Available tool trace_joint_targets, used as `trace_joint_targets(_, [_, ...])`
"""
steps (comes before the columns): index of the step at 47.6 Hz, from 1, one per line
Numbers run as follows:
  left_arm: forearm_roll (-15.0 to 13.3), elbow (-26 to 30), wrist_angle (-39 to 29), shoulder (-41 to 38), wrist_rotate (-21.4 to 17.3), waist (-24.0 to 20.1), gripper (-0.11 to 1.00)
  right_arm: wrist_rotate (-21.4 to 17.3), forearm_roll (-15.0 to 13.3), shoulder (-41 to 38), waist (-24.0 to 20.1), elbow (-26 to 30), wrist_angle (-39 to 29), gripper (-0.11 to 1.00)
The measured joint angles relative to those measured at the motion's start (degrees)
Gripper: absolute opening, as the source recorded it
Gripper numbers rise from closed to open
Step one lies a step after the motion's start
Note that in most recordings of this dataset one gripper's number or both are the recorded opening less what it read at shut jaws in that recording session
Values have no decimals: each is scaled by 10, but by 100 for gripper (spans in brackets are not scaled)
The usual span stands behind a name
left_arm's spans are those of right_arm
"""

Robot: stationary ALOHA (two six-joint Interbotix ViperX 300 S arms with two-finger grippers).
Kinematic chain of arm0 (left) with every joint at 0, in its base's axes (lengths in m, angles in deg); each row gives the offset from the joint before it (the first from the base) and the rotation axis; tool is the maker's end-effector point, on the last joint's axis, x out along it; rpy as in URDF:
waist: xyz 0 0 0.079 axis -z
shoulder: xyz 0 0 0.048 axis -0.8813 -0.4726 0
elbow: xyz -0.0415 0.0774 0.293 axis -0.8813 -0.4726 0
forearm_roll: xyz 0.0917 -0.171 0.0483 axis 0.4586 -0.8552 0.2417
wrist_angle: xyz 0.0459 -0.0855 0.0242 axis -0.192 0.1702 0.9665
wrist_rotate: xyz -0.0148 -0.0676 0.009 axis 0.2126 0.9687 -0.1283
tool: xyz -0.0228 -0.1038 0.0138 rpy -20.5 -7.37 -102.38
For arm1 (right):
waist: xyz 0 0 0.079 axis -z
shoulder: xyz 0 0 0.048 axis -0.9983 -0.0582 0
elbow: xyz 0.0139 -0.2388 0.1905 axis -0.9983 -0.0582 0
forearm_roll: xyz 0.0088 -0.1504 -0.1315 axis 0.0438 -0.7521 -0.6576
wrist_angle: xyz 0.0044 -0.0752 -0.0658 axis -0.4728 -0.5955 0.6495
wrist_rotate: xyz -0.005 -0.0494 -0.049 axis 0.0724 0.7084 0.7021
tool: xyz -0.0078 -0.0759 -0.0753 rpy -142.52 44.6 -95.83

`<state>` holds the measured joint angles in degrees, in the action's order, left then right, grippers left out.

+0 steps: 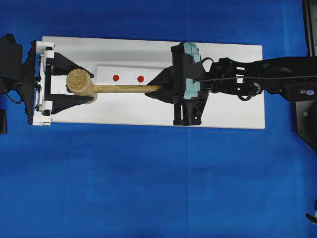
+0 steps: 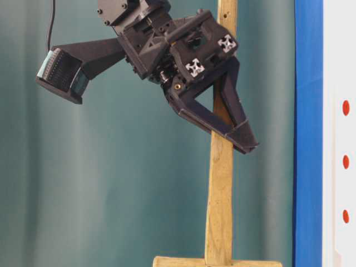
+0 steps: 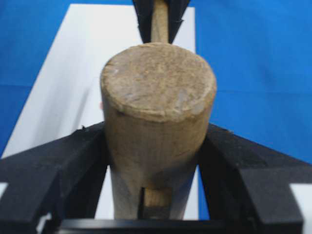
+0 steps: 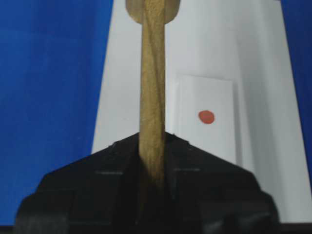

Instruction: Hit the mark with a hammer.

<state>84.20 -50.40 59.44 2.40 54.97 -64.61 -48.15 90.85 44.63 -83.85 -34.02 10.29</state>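
1. Currently the hammer (image 1: 99,87) lies level above the white board (image 1: 148,111), which rests on the blue surface (image 1: 148,188); its head is at the left of the overhead view and its handle runs toward the right.
2. Right tool (image 1: 157,89) — fingers together, clamped partway along the handle. The right wrist view shows the handle passing straight between the black fingers (image 4: 204,170).
3. Left tool (image 1: 74,84) — fingers (image 3: 73,161) stand on either side of the hammer head. In the left wrist view they lie against its two flanks or just beside them; whether they press on the wood cannot be told.
4. White strip (image 1: 126,74) lies on the board, just beyond the handle in the overhead view.
5. Two red dots (image 1: 140,79) show on the strip in the overhead view; the left end of the strip shows just right of the left tool and the hammer head.
6. Table-level view shows three red dots in a row at its right edge — the mark (image 2: 345,107) cannot be singled out with confidence, as the dots look nearly equal in size there.
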Motion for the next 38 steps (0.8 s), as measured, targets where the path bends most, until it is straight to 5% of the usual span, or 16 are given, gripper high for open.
trace_joint_targets(10, [-1, 0, -1, 0, 0, 0, 49, 0, 0, 0, 0, 0, -1, 9])
trace_joint_targets(25, [-2, 0, -4, -1, 26, -4, 49, -4, -1, 0, 0, 1, 1, 93])
trace_joint_targets(38, [-3, 0, -5, 1, 88, -11, 49, -4, -1, 3, 0, -1, 7, 92])
